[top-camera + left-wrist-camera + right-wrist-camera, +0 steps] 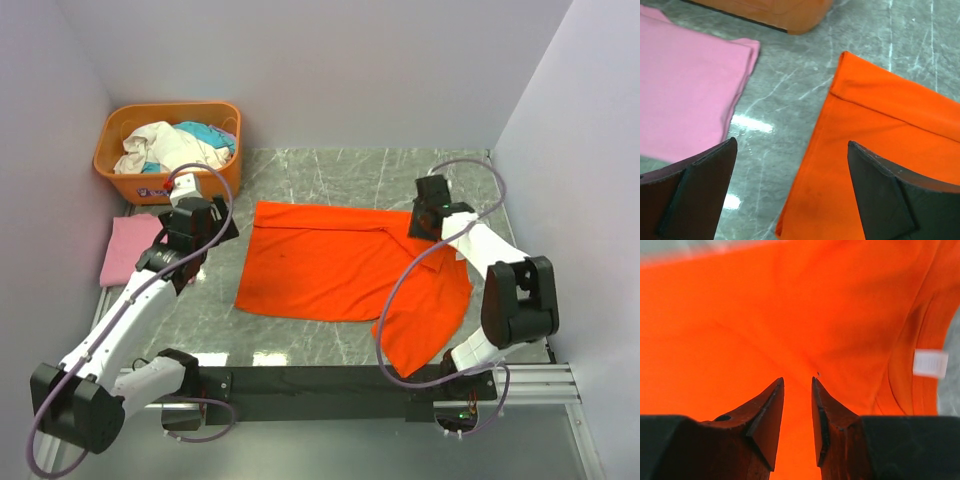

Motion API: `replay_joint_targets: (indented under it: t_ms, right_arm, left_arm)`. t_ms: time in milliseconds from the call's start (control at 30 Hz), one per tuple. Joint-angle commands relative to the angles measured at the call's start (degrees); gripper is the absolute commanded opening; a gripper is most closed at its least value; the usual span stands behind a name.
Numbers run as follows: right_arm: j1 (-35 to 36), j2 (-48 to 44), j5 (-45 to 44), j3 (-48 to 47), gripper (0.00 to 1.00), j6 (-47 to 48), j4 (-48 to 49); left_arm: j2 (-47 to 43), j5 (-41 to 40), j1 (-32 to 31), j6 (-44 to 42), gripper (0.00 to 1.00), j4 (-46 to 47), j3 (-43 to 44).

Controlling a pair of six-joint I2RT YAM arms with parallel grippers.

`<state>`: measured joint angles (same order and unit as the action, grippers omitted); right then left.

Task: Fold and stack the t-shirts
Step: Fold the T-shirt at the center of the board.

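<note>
The orange-red t-shirt (330,265) lies spread on the grey marble table, its right part folded over and hanging toward the front. My right gripper (428,218) is at its far right corner. In the right wrist view the jaws (798,380) stand nearly closed, empty over the orange-red cloth (765,315). The pink t-shirt (130,248) lies folded at the left wall. My left gripper (200,222) hovers between the two shirts, wide open and empty (791,142), with the pink shirt (685,90) on its left and the orange-red shirt's edge (890,150) on its right.
An orange plastic basket (120,165) with several crumpled clothes stands in the far left corner; it also shows in the left wrist view (790,15). A white collar label (930,363) shows on the orange-red shirt. Walls close in on the left, back and right.
</note>
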<state>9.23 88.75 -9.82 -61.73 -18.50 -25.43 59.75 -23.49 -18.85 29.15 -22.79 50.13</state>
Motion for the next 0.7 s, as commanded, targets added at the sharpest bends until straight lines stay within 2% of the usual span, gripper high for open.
replay_joint_targets:
  t_ms: [0, 200, 467, 667]
  right_arm:
    - [4.28, 2.21, -7.30, 1.01, 0.35, 4.70, -2.43]
    - [9.48, 8.80, -13.90, -1.72, 0.33, 6.99, -4.45]
    - [10.54, 16.18, -19.00, -4.97, 0.28, 7.60, -5.15]
    - [10.54, 16.81, -20.85, -6.11, 0.28, 8.30, -5.33]
  left_arm:
    - [-2.26, -2.45, -0.04, -1.11, 0.96, 1.51, -0.91]
    - [-2.27, -1.91, -0.04, -1.37, 0.90, 1.34, -0.47]
    - [-2.27, -1.74, -0.04, -1.90, 0.88, 1.87, -0.73]
    - [-1.74, -1.39, 0.04, -1.99, 0.88, 1.69, -0.56]
